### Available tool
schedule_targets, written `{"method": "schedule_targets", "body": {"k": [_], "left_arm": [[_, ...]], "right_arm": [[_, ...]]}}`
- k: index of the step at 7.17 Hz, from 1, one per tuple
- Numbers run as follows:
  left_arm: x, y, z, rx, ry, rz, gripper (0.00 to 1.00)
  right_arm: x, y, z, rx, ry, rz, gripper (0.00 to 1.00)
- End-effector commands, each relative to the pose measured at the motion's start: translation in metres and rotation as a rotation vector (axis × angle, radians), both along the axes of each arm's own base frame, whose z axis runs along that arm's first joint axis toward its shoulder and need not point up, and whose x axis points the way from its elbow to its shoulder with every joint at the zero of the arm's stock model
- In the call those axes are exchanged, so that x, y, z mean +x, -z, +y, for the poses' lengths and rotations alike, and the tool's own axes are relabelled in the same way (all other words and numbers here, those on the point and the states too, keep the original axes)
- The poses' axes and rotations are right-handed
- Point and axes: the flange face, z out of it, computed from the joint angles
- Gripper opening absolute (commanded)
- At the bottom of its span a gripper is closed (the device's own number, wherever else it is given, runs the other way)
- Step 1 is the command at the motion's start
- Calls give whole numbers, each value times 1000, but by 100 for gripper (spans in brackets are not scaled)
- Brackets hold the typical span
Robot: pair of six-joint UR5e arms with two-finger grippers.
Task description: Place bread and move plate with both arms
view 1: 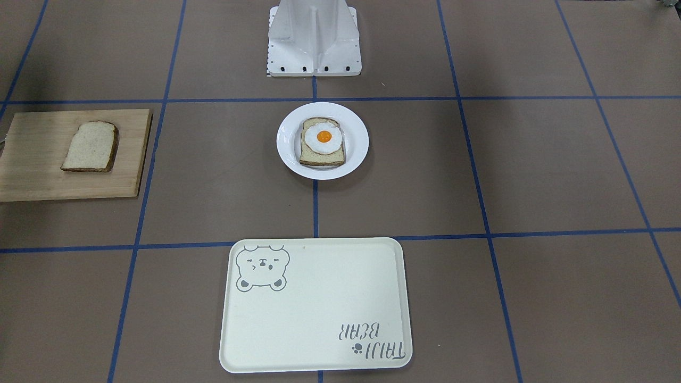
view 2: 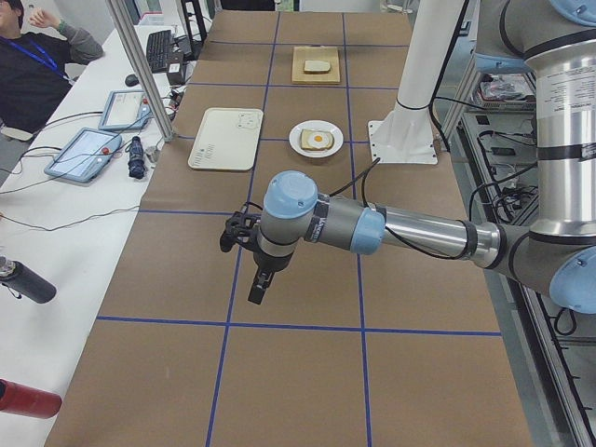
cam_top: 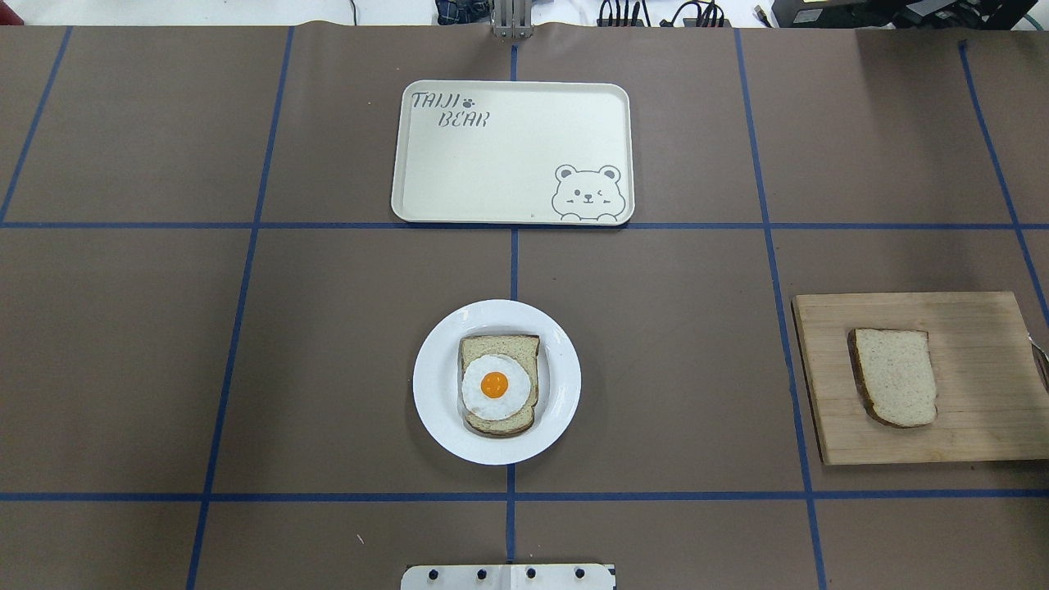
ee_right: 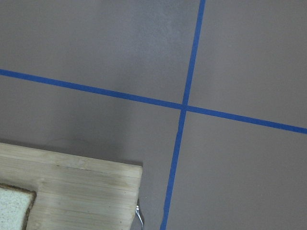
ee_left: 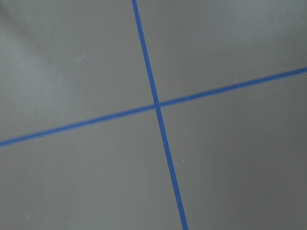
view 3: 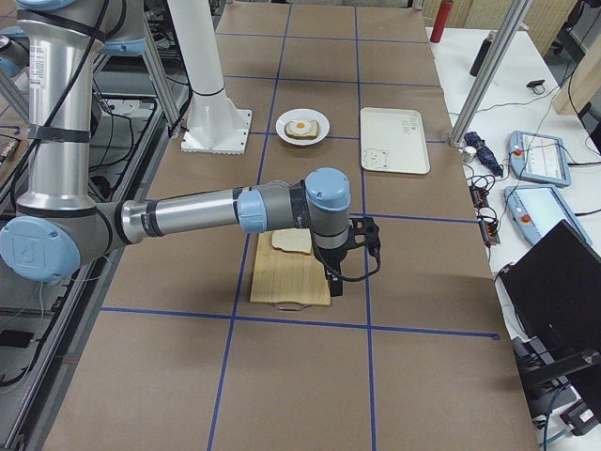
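As viewed from overhead, plate [cam_top: 433, 385]: round, glossy white, on table's centre line between robot base and tray; holds egg-topped slice [cam_top: 500, 416], lying flat.
Tray [cam_top: 492, 164]: cream, rectangular, bear drawing in one corner, lettering in the opposite corner; beyond plate, well apart from it.
Board [cam_top: 975, 393]: wooden, on robot's right side; carries bread [cam_top: 897, 377], flat, dark crust.
Left gripper [view 2: 253, 279]: shown from the side only, above brown table, well apart from plate; spread or pressed together, cannot tell.
Right gripper [view 3: 336, 272]: shown from the side only, at board's outer edge; wrist masks part of bread; finger state cannot tell.
Metal piece [cam_top: 1041, 356]: at board edge, cut off, unidentifiable.
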Motion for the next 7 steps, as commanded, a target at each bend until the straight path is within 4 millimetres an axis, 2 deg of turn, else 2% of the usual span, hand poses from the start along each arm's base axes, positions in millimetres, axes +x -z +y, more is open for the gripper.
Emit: {"method": "schedule_targets", "body": {"k": [1,2,3,4,7], "left_arm": [[-1,1,-13,29,-5,0,99],[-1,1,-12,27,-2,1,99],[-2,6,-11,67,1,-3,99],[0,-4,-1,84,1,-3,99],[0,-13,12,82,1,-1,99]], "right_arm": [[-6,-2,-1,111,29,-74,100],[-13,-4,5,81,5,-129,100],[-30,-2,11,12,-27,-186,100],[-57,-1,21,-21,-50,-231,100],[-146,-5,82,-97,-189,-328,98]]}}
